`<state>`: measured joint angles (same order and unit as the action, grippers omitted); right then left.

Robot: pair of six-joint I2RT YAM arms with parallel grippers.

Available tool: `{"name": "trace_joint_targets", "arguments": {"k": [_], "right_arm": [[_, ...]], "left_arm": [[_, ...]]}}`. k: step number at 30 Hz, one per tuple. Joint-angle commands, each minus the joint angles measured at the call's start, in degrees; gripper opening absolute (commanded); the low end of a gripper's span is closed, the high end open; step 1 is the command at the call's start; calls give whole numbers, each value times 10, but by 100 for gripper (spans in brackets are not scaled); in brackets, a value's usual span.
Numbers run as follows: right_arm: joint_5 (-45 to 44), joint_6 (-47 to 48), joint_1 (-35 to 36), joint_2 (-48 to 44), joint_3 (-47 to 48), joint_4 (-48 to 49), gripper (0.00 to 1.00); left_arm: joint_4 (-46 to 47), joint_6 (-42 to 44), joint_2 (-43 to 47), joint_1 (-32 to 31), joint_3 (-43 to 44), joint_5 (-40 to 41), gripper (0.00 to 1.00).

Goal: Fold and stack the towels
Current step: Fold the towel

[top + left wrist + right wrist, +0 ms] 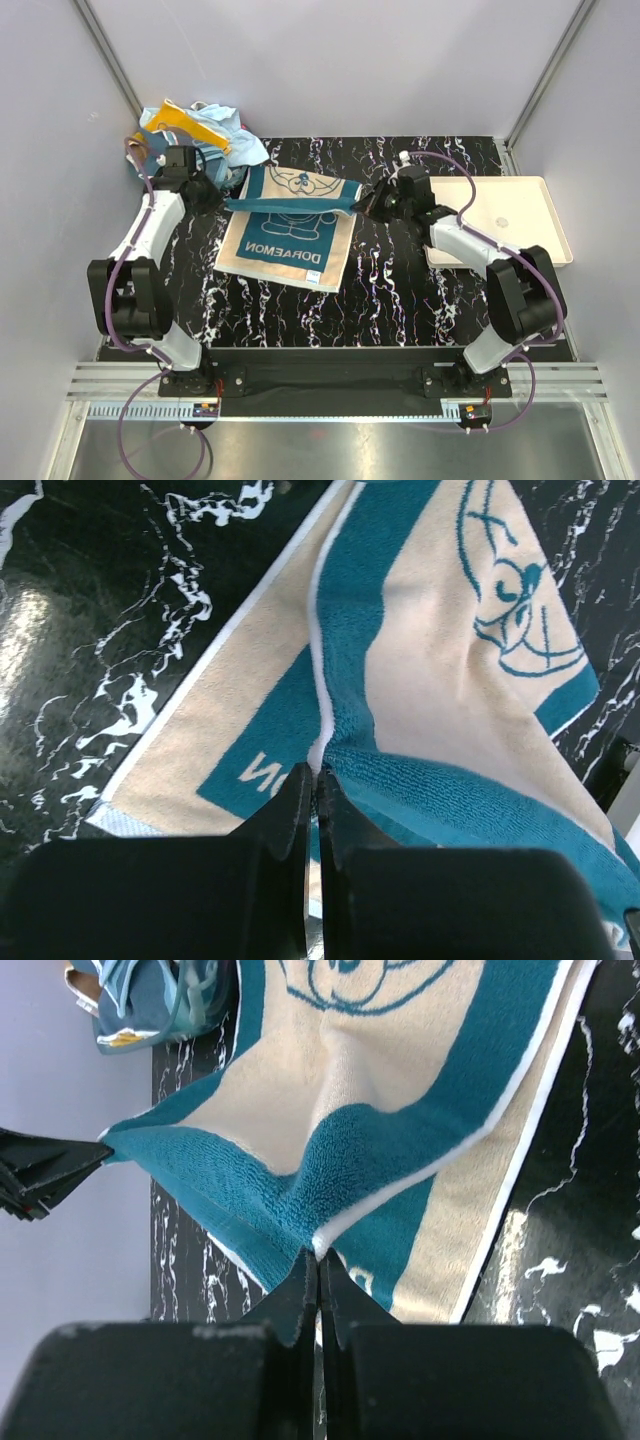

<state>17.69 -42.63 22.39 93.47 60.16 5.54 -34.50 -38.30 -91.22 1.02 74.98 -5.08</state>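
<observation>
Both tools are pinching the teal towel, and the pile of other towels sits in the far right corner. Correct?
No. The pile of towels sits in the far left corner, as the top view shows. The left tool and right tool do both pinch the teal towel.

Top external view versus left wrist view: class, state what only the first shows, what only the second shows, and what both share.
Only top external: the towel pile at back left and the whole DORAEMON lettering. Only left wrist: the terry weave close up. Both: the teal towel and the marbled table.
</observation>
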Motion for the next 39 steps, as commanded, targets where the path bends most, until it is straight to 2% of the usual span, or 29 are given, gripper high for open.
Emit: {"name": "trace_joint_targets", "arguments": {"k": [1,14,22,35,39], "right_arm": [[15,4,20,-45,-3,-17,0],[-8,-1,77,-76,-39,-53,0],[-14,-17,102,-73,-86,-37,0],[-7,-32,120,-68,-92,-45,0],[-7,-61,128,-64,-120,-8,0]], "left_arm": [[-11,15,5,13,16,17,0],[-23,27,22,39,-2,22,0],[-28,35,24,49,-23,27,0],[-41,47,53,63,-26,26,0],[-27,46,62,63,-62,24,0]]}}
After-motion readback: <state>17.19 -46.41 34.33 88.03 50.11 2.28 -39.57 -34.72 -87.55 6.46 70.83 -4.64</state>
